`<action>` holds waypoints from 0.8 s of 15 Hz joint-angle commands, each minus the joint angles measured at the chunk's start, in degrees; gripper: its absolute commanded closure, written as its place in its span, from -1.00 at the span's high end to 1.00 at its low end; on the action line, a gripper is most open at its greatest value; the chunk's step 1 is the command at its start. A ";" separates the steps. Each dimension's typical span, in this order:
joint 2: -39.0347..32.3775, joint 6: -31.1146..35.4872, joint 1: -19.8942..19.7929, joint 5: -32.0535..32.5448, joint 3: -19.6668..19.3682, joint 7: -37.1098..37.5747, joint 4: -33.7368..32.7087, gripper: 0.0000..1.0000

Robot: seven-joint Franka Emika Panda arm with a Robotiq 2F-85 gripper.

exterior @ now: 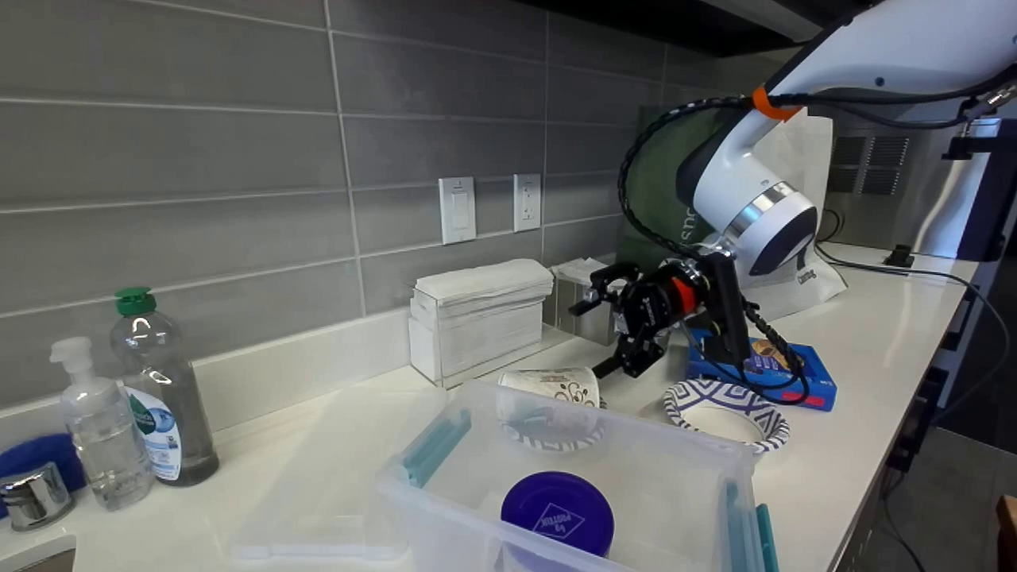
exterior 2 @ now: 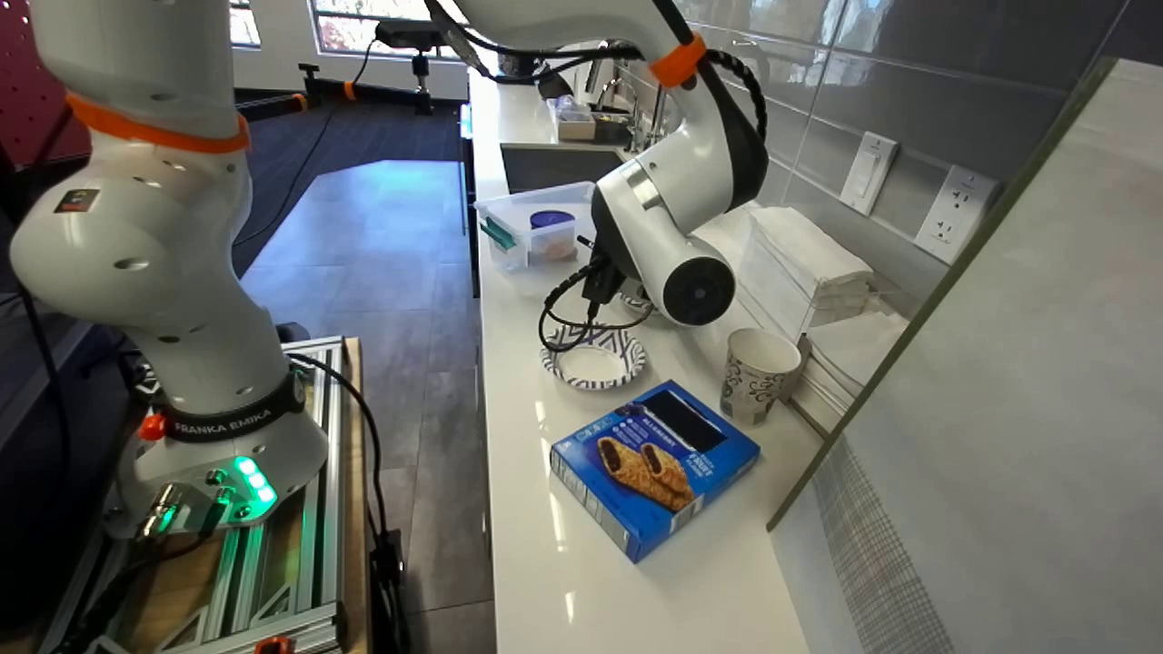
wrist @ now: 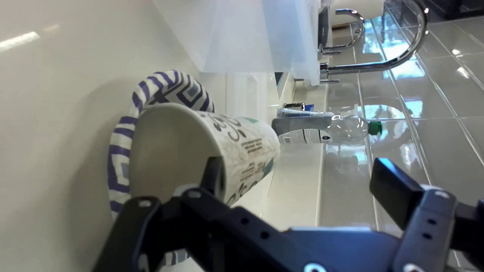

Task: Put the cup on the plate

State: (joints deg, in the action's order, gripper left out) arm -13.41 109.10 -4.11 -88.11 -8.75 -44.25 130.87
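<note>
White paper cup (exterior: 548, 384), swirl-printed, on its side on the plate (wrist: 120, 162), mouth facing gripper (exterior: 598, 337) | arm (exterior: 728, 196) slants down from my right | fingers (wrist: 395, 192) wide apart

Counter (exterior 2: 663, 599) in both exterior views, seen from roughly opposite directions, wrist view (sideways) near cup (wrist: 242, 147)

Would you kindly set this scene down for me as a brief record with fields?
Main object: white printed paper cup, lying on its side
Beneath it: round white plate with blue-patterned rim, apparently supporting it
Grasp: black end effector, open, overlapping the cup's mouth in the wrist view; contact unclear
Standing nearby: second printed white paper cup, upright on the pale counter
Also there: second round blue-patterned plate; flat blue cardboard snack box
Storage: translucent plastic bin, holding a round purple-lidded tub
</note>
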 commanded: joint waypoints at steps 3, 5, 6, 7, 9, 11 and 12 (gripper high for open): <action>5.82 5.94 0.42 11.89 0.47 -2.16 1.44 1.00; 7.86 8.10 0.23 15.70 0.78 -4.27 2.00 1.00; 9.21 8.91 0.07 17.94 0.82 -4.74 2.52 1.00; 10.44 10.05 -0.10 19.67 0.92 -5.66 2.90 1.00; 13.00 12.74 -0.33 23.23 1.03 -6.73 3.69 1.00; 16.09 16.98 -0.36 27.64 1.22 -6.53 4.96 1.00; 18.03 19.40 -0.30 30.11 1.46 -5.81 6.11 1.00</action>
State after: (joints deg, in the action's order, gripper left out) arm -1.62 122.62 -4.03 -64.19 -8.25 -50.31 132.59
